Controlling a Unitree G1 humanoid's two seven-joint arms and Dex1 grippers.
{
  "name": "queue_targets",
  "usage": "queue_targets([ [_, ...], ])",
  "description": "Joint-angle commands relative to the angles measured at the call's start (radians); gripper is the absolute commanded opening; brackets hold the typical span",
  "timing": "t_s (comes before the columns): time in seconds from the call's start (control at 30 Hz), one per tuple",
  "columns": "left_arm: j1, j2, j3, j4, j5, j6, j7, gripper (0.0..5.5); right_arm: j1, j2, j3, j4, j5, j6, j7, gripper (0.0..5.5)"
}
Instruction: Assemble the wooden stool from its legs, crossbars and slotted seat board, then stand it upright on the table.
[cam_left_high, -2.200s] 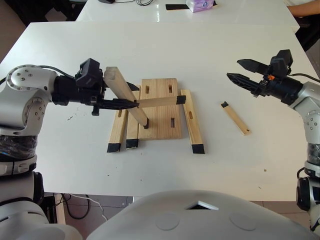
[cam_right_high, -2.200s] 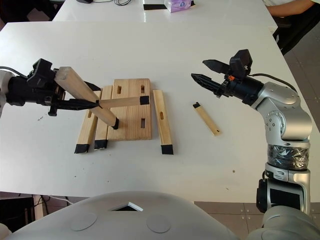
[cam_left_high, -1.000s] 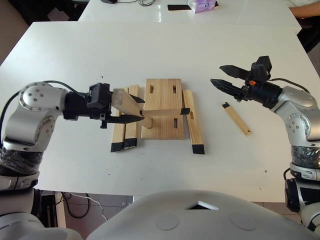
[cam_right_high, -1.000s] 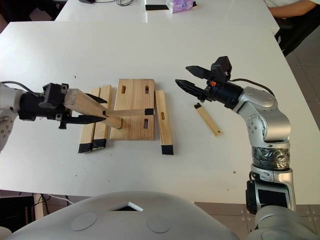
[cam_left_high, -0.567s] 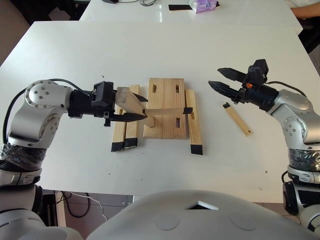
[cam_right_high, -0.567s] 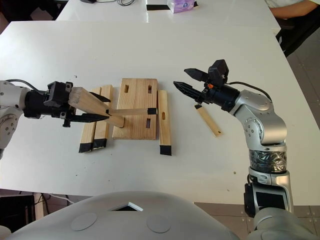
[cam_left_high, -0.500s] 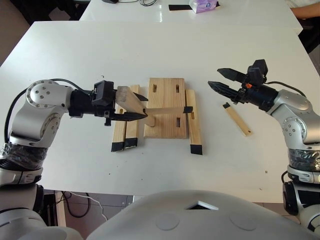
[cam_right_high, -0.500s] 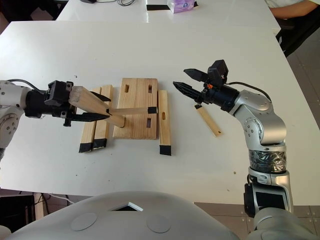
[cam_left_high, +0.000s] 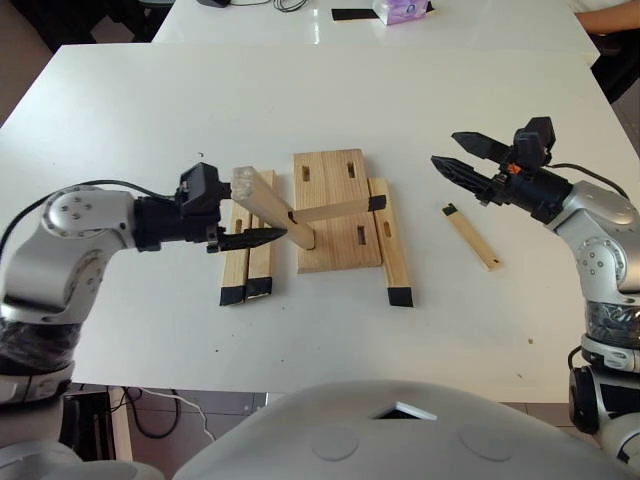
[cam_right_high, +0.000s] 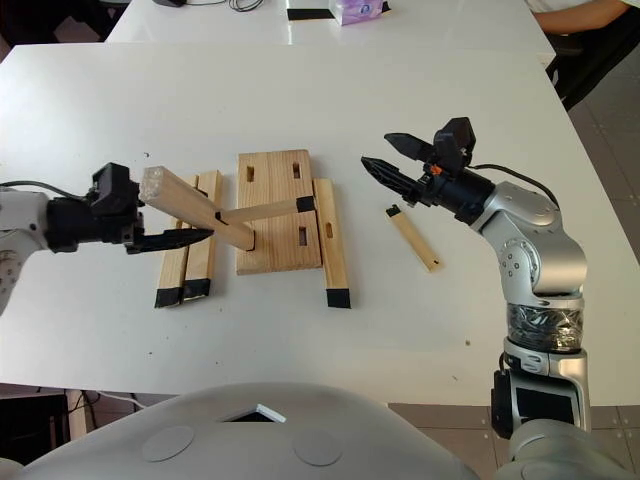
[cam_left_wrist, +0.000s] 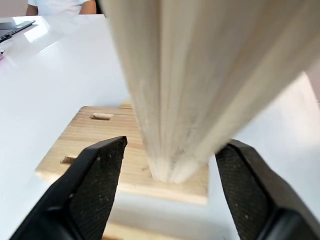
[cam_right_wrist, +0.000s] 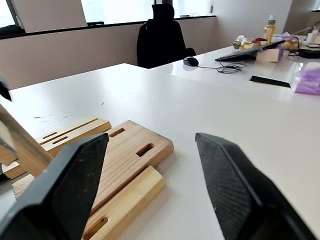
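Released by the left tool (cam_left_high: 272, 222), a leg slants down-right toward the board (cam_left_high: 337, 247) at frame centre; the right tool (cam_left_high: 447, 148) hangs spread, farther right.

A rear white table (cam_left_high: 480, 30) bears a purple tissue pack (cam_left_high: 404, 10) and, just beside it, a flat black strip (cam_left_high: 352, 14). On the same table the right wrist view shows a mouse (cam_right_wrist: 190, 61) and cables (cam_right_wrist: 231, 68). A black office chair (cam_right_wrist: 165, 35) stands behind, and a bottle (cam_right_wrist: 270, 24) stands among clutter farther off.
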Motion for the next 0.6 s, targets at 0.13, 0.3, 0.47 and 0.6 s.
queue_targets([
  [0.13,0.145,-0.039,0.011,0.173,0.240,-0.047,0.182,3.16,0.055,0.035,-0.010,-0.057,0.012,0.000,-0.059,3.19],
  [0.3,0.090,-0.332,0.090,0.164,0.237,0.107,0.608,3.16,0.096,0.066,-0.022,-0.097,0.028,0.005,-0.095,3.19],
  [0.47,0.144,-0.493,0.082,0.008,0.235,0.285,0.837,3.16,0.135,0.068,-0.049,-0.134,0.057,0.030,-0.132,3.19],
  [0.6,0.171,-0.557,0.066,-0.087,0.252,0.390,0.937,3.16,0.153,0.069,-0.062,-0.160,0.081,0.060,-0.158,3.19],
])
